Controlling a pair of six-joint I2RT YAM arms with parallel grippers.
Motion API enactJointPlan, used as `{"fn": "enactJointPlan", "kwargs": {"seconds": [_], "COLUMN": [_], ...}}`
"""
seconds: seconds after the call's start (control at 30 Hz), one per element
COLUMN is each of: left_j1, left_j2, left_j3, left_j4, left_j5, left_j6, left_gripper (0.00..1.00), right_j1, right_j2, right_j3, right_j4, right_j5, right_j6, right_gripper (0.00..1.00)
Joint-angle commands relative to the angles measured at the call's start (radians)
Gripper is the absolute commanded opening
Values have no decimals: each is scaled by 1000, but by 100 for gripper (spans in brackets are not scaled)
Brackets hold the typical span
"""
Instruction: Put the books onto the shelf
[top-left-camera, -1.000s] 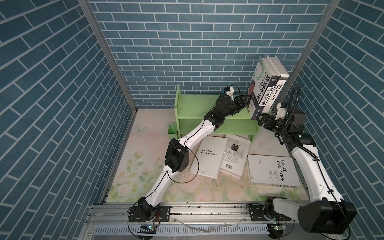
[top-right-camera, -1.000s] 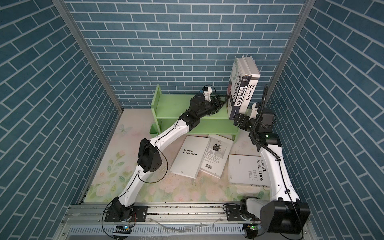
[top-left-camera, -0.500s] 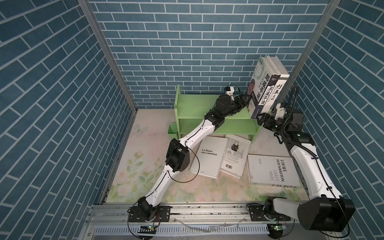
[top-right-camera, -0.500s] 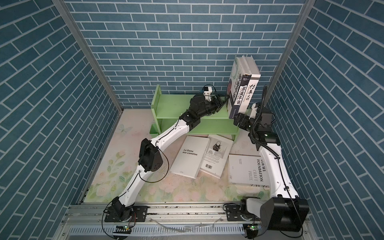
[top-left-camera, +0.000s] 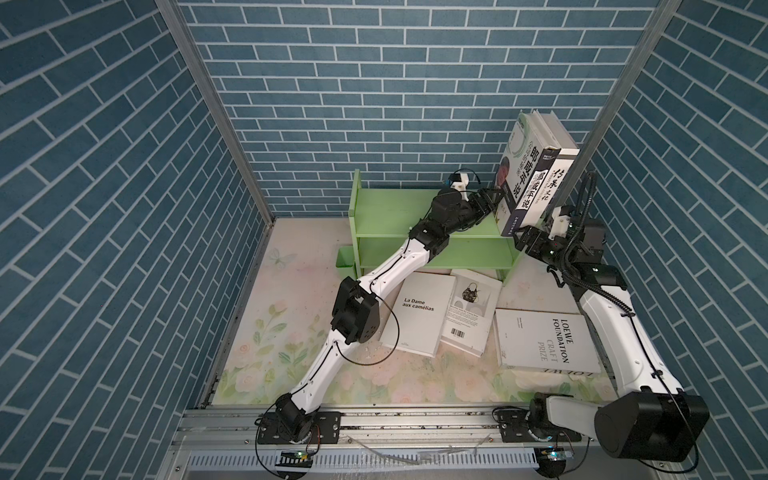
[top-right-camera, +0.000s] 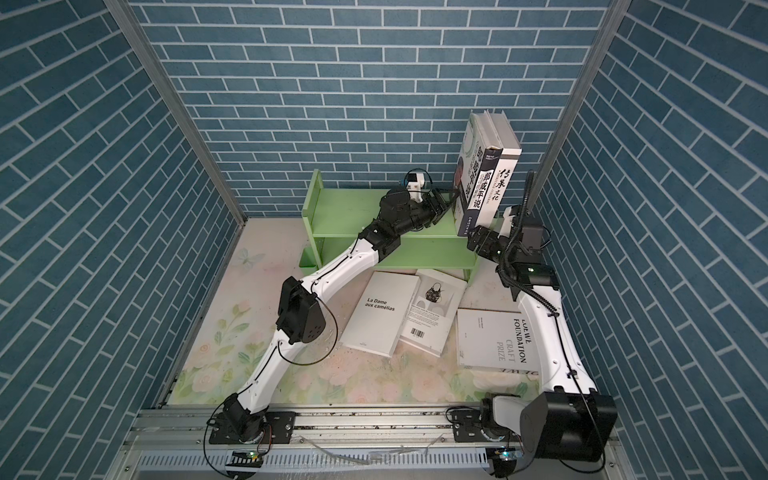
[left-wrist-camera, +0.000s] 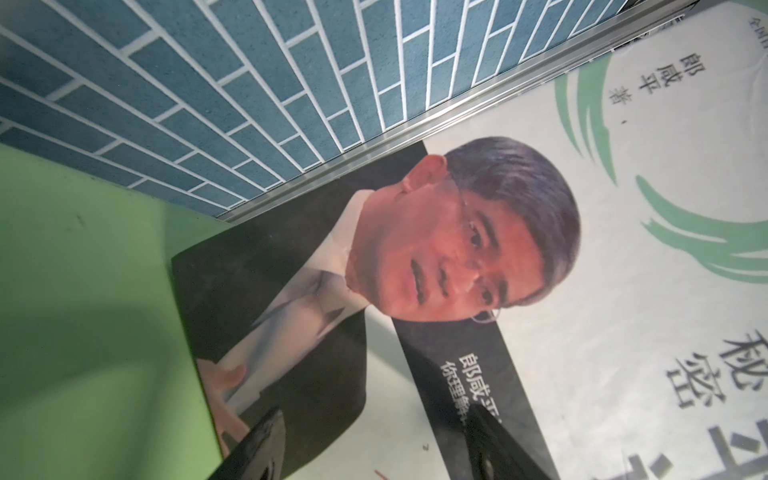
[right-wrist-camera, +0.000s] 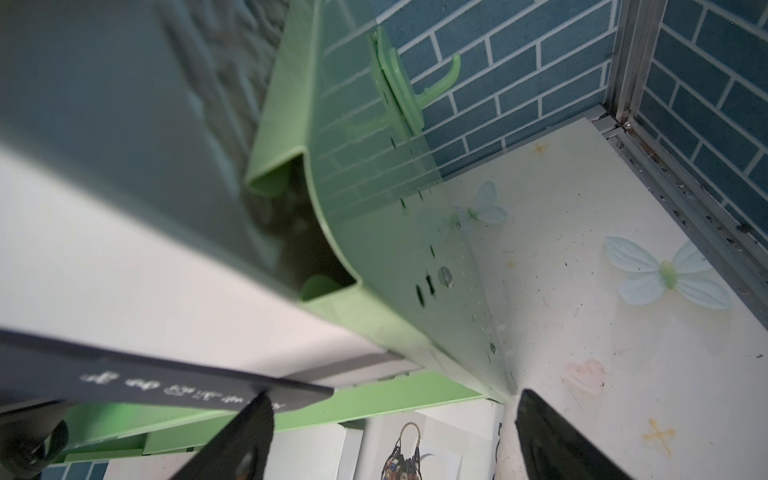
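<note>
The left wrist view is showing the portrait cover (left-wrist-camera: 457, 257). Both arms are reaching to the books (top-left-camera: 536, 174) standing on the shelf (top-left-camera: 386, 216); left fingers (left-wrist-camera: 257, 449) and right fingers (right-wrist-camera: 237, 449) are gaping, empty.

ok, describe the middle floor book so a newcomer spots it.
Start at the green shelf against the back wall; three white books lie flat in front of it. The middle book shows a handbag photo and a barcode; its neighbours, La Dame aux camélias and Loewe, carry only text.
</note>
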Motion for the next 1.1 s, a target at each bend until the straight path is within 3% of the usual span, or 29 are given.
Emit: {"fn": "enactJointPlan", "kwargs": {"seconds": [0.0,1.07], "left_j1": [-13,-10], "left_j2": [50,3], "left_j3": [-20,-69], "left_j4": [-72,-52], "left_j5": [42,48], "left_j6": [6,10], "left_gripper": [71,77], "right_j1": [-4,-4], "right_j2": [7,-6], "right_j3": [-16,-34], "right_j4": [31,50], "right_j5": [32,43], "right_j6": [31,35], "right_gripper": [91,90]}}
